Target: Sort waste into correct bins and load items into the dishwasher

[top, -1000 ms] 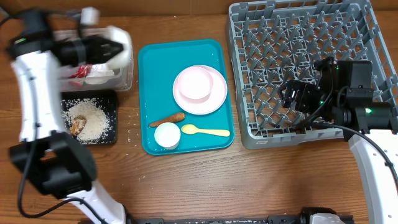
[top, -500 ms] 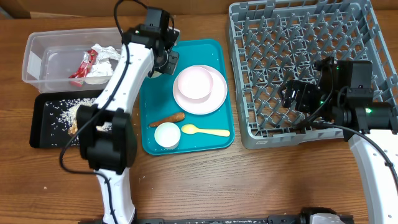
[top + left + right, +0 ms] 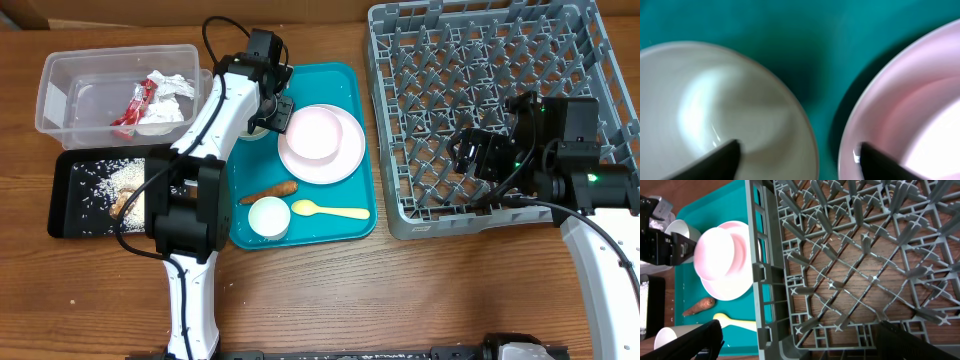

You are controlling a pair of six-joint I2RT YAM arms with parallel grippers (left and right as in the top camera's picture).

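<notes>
My left gripper (image 3: 272,112) is low over the back left of the teal tray and stands open. In the left wrist view its gripper (image 3: 797,162) has one finger over a small white cup (image 3: 715,105) and the other over the pink plate (image 3: 910,115). The cup (image 3: 254,131) is mostly hidden under the arm. A small pink bowl (image 3: 312,135) sits on the pink plate (image 3: 345,150). A carrot-like stick (image 3: 268,192) and a second white bowl (image 3: 268,217) lie on the tray. My right gripper (image 3: 807,340) is open above the front left corner of the grey dish rack (image 3: 490,60).
The clear tub (image 3: 70,75) holds a red wrapper (image 3: 135,105) and crumpled white paper (image 3: 172,87). The black tray (image 3: 65,215) holds rice and a brown lump (image 3: 125,200). A yellow spoon (image 3: 330,210) lies on the teal tray (image 3: 240,90).
My left arm has swung from the clear tub over to the teal tray's back left, and its jaws have opened. The right arm has not moved.
</notes>
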